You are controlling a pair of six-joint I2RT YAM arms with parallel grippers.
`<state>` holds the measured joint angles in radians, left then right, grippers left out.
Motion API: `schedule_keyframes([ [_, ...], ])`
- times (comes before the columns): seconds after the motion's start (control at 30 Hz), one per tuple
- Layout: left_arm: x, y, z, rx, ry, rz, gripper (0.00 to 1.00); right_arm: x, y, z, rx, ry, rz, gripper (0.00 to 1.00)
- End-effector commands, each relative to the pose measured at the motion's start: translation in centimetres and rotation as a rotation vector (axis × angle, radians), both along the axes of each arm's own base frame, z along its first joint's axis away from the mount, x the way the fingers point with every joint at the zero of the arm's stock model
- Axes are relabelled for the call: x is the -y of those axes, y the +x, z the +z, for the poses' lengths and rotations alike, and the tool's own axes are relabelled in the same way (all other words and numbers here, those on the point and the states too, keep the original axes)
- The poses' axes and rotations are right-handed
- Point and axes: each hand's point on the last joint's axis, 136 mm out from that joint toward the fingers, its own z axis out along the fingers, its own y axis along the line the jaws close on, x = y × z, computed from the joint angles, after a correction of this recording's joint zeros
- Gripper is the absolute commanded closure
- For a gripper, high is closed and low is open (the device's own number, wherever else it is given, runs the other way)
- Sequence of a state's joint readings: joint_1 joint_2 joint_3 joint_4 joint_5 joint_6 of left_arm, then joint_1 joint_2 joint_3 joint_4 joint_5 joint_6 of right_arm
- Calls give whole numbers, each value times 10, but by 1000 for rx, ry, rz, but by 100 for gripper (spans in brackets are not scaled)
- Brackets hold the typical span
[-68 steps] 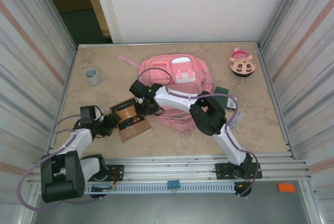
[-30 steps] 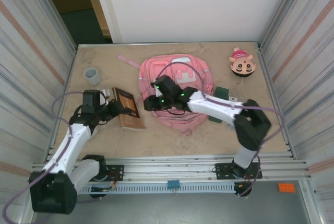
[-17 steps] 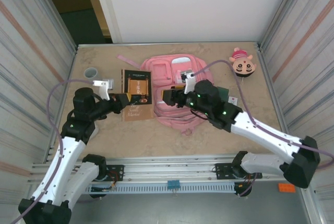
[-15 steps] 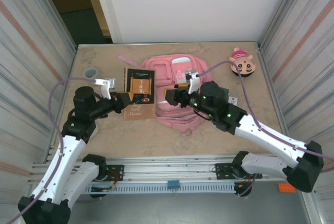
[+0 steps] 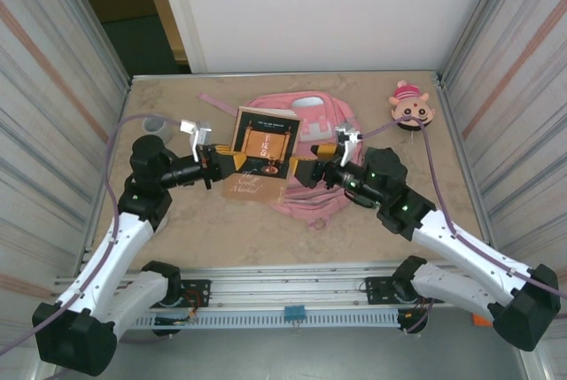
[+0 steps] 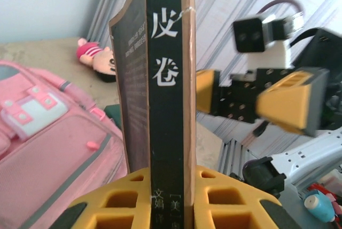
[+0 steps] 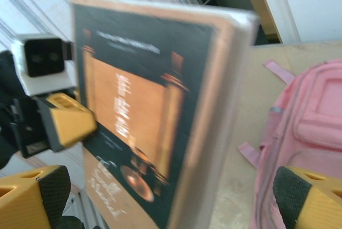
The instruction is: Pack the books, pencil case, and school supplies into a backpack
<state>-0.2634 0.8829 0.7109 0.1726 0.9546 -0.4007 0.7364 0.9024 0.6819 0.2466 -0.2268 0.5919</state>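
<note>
Cartoon-face toy (image 5: 411, 107) w/ pink cap far R; grey cup (image 5: 151, 120) far L.

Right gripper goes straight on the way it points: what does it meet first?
The book, clamped in the left gripper. It stands just ahead of the right gripper, whose jaws are open; the exact gap is unclear.

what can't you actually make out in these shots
- Backpack opening: in the top view, the book and the right arm cover its middle, so I can't tell whether it is zipped or open.
- Pencil case: in the left wrist view, the book hides all but a dark corner.
- Book cover print: blurred in the right wrist view.
</note>
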Motion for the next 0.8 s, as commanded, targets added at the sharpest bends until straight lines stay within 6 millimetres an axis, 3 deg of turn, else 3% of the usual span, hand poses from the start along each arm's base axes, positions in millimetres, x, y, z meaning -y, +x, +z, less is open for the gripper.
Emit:
schedule_keyframes([
  [0.0, 4, -13, 46, 144, -62, -64, 100, 5, -10, 19, 37, 103, 45, 1],
  [0.23, 19, -22, 79, 158, -161, -139, 100, -18, -16, 8, -36, 99, 181, 1],
  [0.43, 37, -31, 97, 203, -185, -192, 100, -38, -27, 16, -44, 167, 339, 1],
  [0.57, 37, -19, 88, 195, -153, -137, 100, -40, -42, 22, -23, 185, 423, 1],
  [0.77, 33, 9, 50, 130, -55, 2, 100, -28, -63, 42, 72, 220, 461, 3],
])
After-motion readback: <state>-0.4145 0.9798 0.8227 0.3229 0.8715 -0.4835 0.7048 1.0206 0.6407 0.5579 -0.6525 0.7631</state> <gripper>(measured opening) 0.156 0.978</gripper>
